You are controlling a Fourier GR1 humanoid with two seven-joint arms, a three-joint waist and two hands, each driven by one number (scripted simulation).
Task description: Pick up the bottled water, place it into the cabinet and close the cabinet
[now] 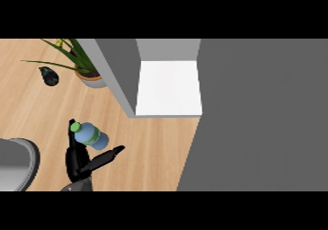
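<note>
One bottle (92, 135) with a green cap is seen between the spread fingers and thumb of the left hand (78, 158), which stands wide around it on the wooden surface. Up and to the right of the hand, one cabinet (167, 87) stands open, its white shelf bare. One plant (83, 63) and one dark object (49, 75) lie beyond the hand.

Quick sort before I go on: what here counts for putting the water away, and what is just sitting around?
For the job:
- bottled water, green cap, by the fingers of the hand
- hand, low on the left
- cabinet, open, white inside
- cabinet door, large grey panel on the right

Just lying about:
- potted plant
- small dark object left of the plant
- grey rounded object at the left edge
</note>
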